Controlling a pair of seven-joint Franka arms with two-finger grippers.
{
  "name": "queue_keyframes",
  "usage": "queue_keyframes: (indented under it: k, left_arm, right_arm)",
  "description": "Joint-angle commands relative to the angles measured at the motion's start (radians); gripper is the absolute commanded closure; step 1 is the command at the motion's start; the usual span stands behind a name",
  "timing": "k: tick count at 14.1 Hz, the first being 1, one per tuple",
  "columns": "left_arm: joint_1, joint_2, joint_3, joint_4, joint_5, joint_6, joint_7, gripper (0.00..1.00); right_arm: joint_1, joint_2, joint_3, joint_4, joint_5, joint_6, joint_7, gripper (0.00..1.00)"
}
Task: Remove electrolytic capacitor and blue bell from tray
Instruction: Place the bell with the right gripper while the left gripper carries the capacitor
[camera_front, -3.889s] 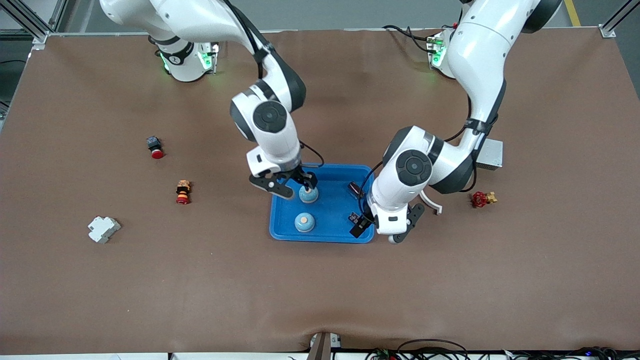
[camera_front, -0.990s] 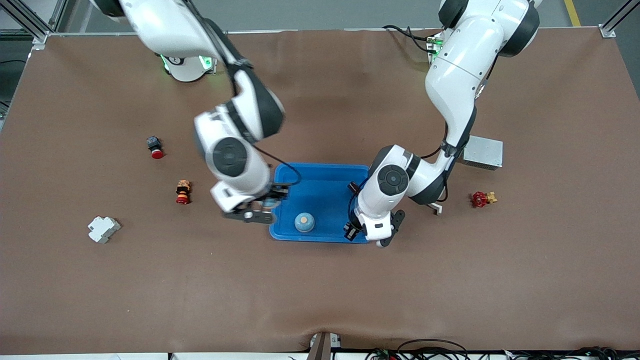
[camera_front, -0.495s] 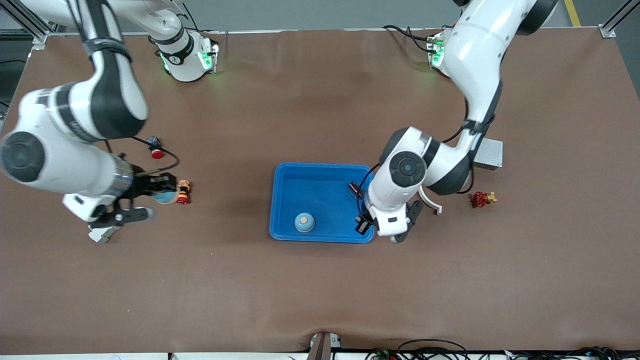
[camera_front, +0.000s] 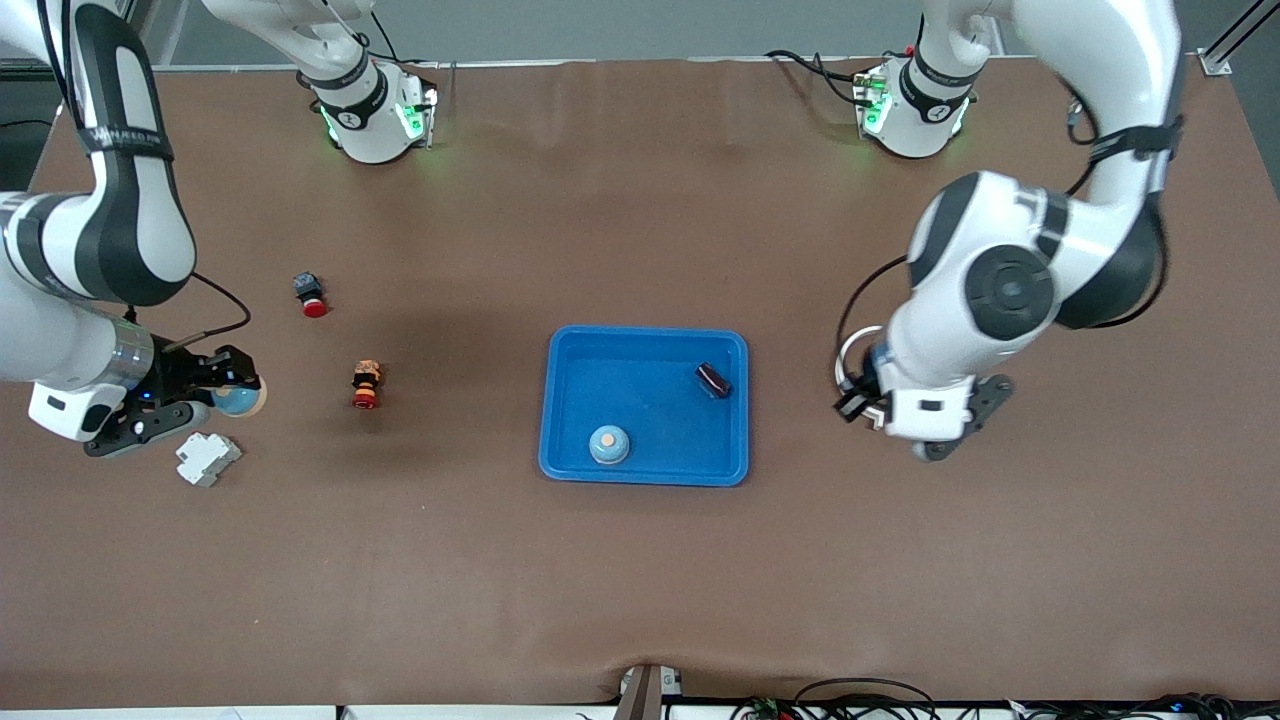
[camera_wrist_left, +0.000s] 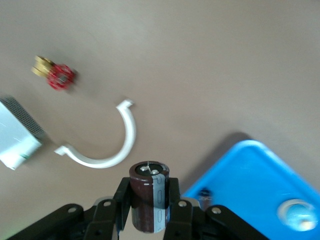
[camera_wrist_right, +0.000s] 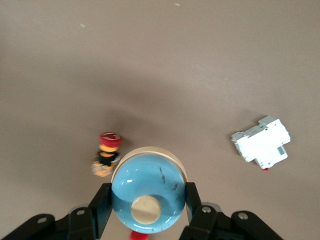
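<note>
My right gripper (camera_front: 232, 394) is shut on a blue bell (camera_front: 240, 400) with a cream button, above the table beside a white breaker; its wrist view shows the bell (camera_wrist_right: 148, 192) between the fingers of the right gripper (camera_wrist_right: 148, 196). My left gripper (camera_front: 856, 400) is off the blue tray (camera_front: 648, 333), toward the left arm's end. In its wrist view the left gripper (camera_wrist_left: 150, 194) is shut on a dark brown capacitor (camera_wrist_left: 149, 195) with a grey stripe. A second bell (camera_front: 608, 443) and a second dark capacitor (camera_front: 713, 379) lie in the tray.
A white breaker (camera_front: 207, 458), an orange-and-red button (camera_front: 366, 385) and a black-and-red button (camera_front: 309, 293) lie toward the right arm's end. A white C-shaped clip (camera_wrist_left: 107, 145), a red valve (camera_wrist_left: 60, 77) and a grey box (camera_wrist_left: 15, 135) lie under the left arm.
My right arm carried a bell out of the tray to near the white breaker. My left arm lifted a capacitor out of the tray and swung toward its own end.
</note>
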Motion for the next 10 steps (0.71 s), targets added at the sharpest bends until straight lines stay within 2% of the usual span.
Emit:
queue_keyframes:
  k: [1, 4, 6, 8, 10]
  left_arm:
    - [0.091, -0.146, -0.007, -0.213, -0.009, 0.016, 0.219, 1.0]
    - [0.183, -0.177, -0.006, -0.291, 0.006, 0.029, 0.461, 1.0]
    - [0.227, -0.163, -0.007, -0.314, 0.072, 0.067, 0.605, 1.0]
    - [0.252, -0.105, -0.006, -0.313, 0.089, 0.146, 0.732, 1.0]
    - [0.249, -0.042, -0.006, -0.313, 0.093, 0.226, 0.734, 1.0]
  right_arm:
    - [-0.047, -0.019, 0.025, -0.128, -0.011, 0.156, -0.059, 1.0]
    - [-0.067, 0.027, 0.025, -0.167, -0.011, 0.259, -0.082, 1.0]
    - [-0.083, 0.076, 0.025, -0.168, -0.01, 0.309, -0.098, 1.0]
    - [-0.088, 0.125, 0.026, -0.167, -0.008, 0.362, -0.105, 1.0]
    - [-0.09, 0.176, 0.026, -0.164, 0.001, 0.42, -0.105, 1.0]
